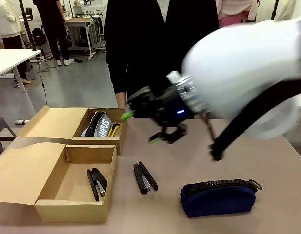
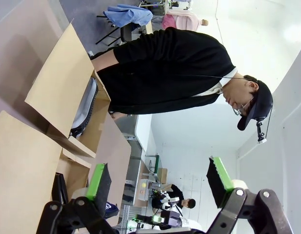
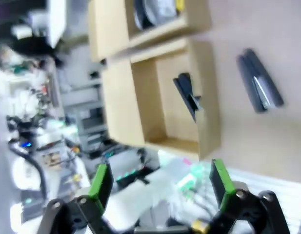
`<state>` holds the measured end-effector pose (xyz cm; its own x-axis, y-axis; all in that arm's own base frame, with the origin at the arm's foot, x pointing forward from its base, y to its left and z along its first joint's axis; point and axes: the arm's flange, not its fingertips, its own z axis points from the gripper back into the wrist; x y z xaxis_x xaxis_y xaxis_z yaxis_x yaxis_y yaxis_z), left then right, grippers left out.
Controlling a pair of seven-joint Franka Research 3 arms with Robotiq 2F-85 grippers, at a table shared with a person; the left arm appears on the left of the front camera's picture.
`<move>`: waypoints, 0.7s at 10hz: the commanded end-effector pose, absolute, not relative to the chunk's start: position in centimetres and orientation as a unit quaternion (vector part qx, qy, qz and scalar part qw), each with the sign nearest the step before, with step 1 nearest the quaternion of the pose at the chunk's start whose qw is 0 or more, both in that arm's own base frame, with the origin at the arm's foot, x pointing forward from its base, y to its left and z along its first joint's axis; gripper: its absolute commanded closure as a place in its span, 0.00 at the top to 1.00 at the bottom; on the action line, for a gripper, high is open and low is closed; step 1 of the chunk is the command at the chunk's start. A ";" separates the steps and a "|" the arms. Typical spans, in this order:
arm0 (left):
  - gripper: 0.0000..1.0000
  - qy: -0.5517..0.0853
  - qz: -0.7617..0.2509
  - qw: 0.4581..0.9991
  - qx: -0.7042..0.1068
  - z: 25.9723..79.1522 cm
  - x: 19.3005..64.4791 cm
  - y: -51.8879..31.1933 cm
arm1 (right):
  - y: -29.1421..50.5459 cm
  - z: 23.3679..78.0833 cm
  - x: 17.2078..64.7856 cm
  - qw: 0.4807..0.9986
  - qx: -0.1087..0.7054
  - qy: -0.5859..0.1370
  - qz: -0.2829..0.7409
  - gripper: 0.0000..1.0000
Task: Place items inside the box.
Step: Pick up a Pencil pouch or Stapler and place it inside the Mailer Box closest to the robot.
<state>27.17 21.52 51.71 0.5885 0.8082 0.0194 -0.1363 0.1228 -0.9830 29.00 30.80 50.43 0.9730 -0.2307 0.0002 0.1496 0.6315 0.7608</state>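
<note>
Lower left, one black stapler (image 1: 96,183) lay in the tan cardboard box (image 1: 72,213); another stapler (image 1: 144,177) and navy zip pouch (image 1: 217,197) waited outside. The right gripper (image 1: 140,127) and left gripper (image 2: 159,178) gaped empty.

Floor: a smooth grey floor (image 1: 77,85) that reflects soft light.
Left side: a white table (image 1: 9,56) on slim pale legs.
Far back: a cluttered workbench (image 1: 84,22), with a person in dark clothes (image 1: 52,19) standing beside it.
Desk: a matte, pinkish-tan desk (image 1: 189,163).
Walls: a plain white wall (image 2: 267,48), brightly and evenly lit.
Seating: a dark-framed chair (image 2: 122,30) draped with blue cloth (image 2: 128,13), seen sideways from the left wrist.
</note>
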 end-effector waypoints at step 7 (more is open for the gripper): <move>1.00 -0.305 0.335 0.684 -0.571 51.6 27.0 21.3 | -1.0 45.3 20.1 0.821 0.553 -0.003 -0.143 1.00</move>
